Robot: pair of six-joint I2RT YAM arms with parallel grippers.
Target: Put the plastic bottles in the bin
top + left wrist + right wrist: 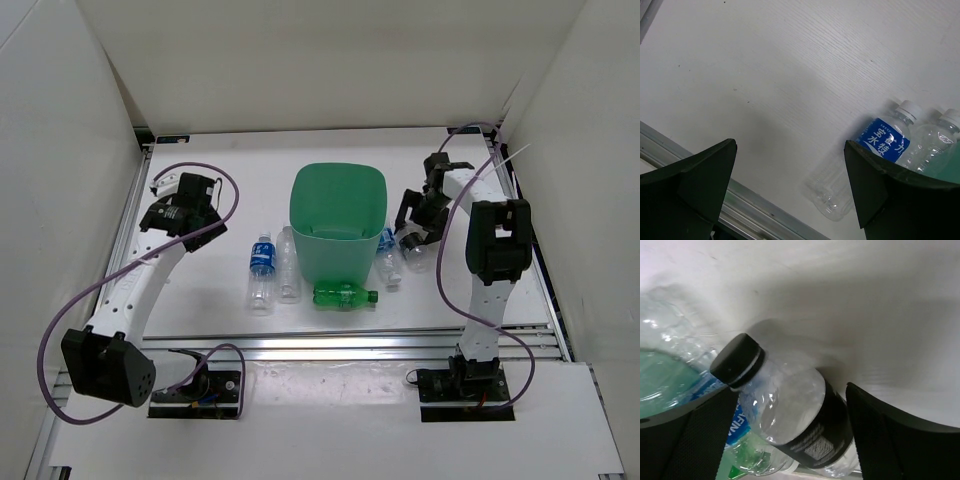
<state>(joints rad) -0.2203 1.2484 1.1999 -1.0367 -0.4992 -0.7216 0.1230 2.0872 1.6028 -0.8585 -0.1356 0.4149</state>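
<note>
The black-capped bottle [790, 415] is seen lying on the table [210, 300] right of the green bin [335, 258], straddled by the right gripper [791, 390], whose jaws are spread wide. A firm grip cannot be confirmed. Beside it lies a blue-labelled bottle [389, 265], a green bottle [342, 295] lies near the bin, and two more bottles [262, 265] lie to its left. The left gripper [790, 145] is held wide open and empty.

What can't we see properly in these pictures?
- Right wrist view: the dark-capped bottle's bottom is cut off by the picture's edge; whether the right hand touches it is unclear.
- Left wrist view: the left hand's finger hides part of the blue-labelled bottle.
- Top view: the blue label's writing is too small to read.
</note>
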